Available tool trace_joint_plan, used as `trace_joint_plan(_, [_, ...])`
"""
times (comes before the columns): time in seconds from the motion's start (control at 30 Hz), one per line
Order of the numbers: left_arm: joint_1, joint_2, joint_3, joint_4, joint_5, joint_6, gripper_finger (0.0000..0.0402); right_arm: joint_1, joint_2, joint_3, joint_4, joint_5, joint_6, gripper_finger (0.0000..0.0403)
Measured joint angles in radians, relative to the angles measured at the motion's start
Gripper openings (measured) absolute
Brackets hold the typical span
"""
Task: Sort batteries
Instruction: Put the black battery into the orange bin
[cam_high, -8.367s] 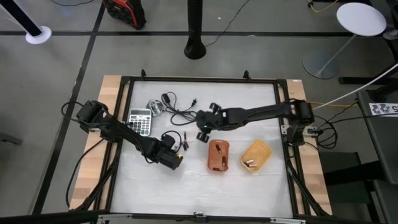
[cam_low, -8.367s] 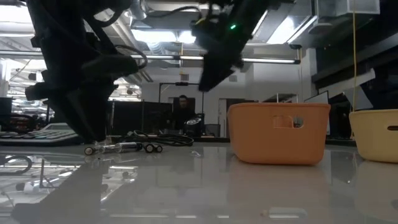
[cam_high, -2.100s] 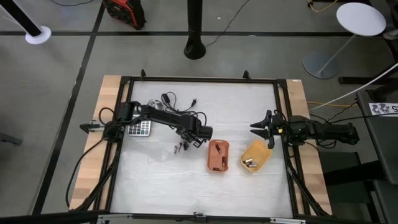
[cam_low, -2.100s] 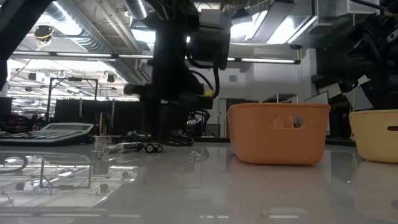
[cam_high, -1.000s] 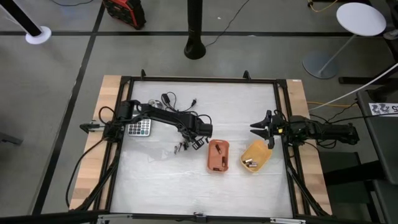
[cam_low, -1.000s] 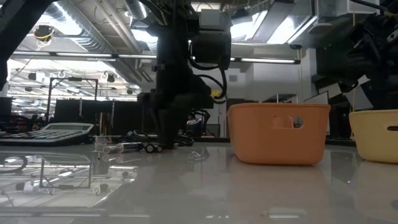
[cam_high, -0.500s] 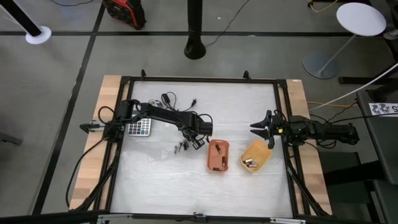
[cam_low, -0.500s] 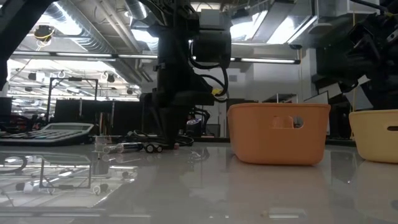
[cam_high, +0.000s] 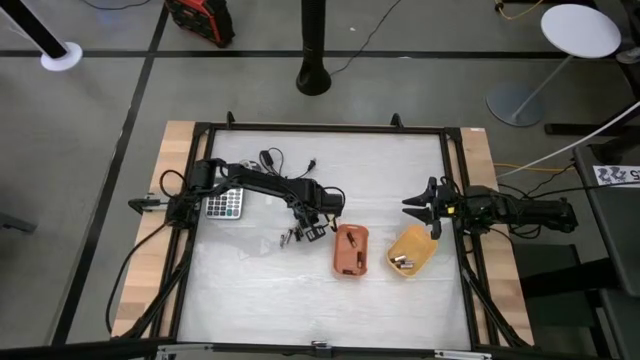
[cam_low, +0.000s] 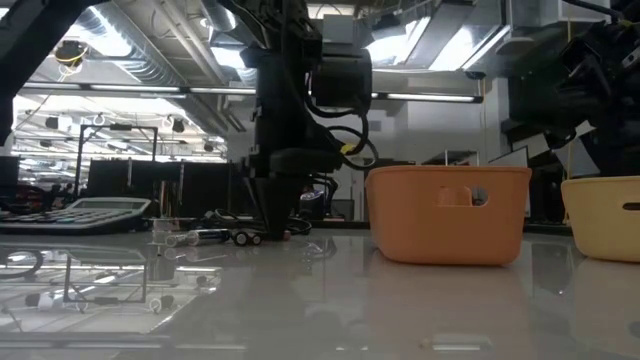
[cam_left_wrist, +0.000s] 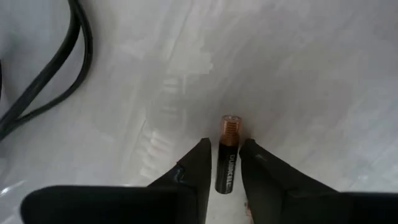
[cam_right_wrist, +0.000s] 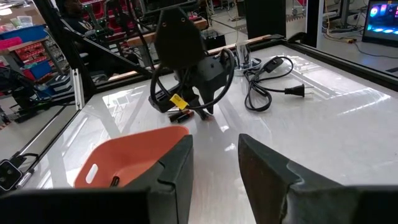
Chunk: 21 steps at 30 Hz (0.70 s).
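Observation:
Several small batteries (cam_high: 290, 237) lie loose on the white table, left of an orange tray (cam_high: 351, 250); the low view shows them as a short row (cam_low: 215, 237). My left gripper (cam_high: 316, 231) points straight down right beside them. In its wrist view a black battery with a copper end (cam_left_wrist: 230, 127) lies flat on the table between the parted fingertips of the left gripper (cam_left_wrist: 225, 144), lengthwise along them. My right gripper (cam_high: 410, 207) waits open and level at the table's right edge, touching nothing.
The orange tray holds two or three batteries, and the yellow tray (cam_high: 411, 250) beside it holds a few. A grey calculator (cam_high: 224, 205) and a black coiled cable (cam_high: 280, 175) lie at the far left. The near half of the table is bare white surface.
My left gripper has stayed low over the loose batteries and rolled about its downward-pointing line; its head sits at a different angle in the high view. The batteries and trays have kept still; my right arm has pulled back to the table's right edge.

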Motion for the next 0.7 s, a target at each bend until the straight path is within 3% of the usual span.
trace_joint_plan(0.13, [0.013, 0.0, 0.0, 0.008, 0.0, 0.018, 0.0068, 0.0, 0.0, 0.0, 0.0, 0.0, 0.0, 0.0122])
trace_joint_plan(0.3, [0.013, 0.0, 0.0, 0.056, -0.01, 0.038, 0.0014, 0.0, 0.0, 0.0, 0.0, 0.0, 0.0, 0.0122])
trace_joint_plan(0.7, [0.018, -0.021, -0.001, 0.047, 0.128, 0.028, 0.0006, 0.0, 0.0, 0.0, 0.0, 0.0, 0.0, 0.0122])
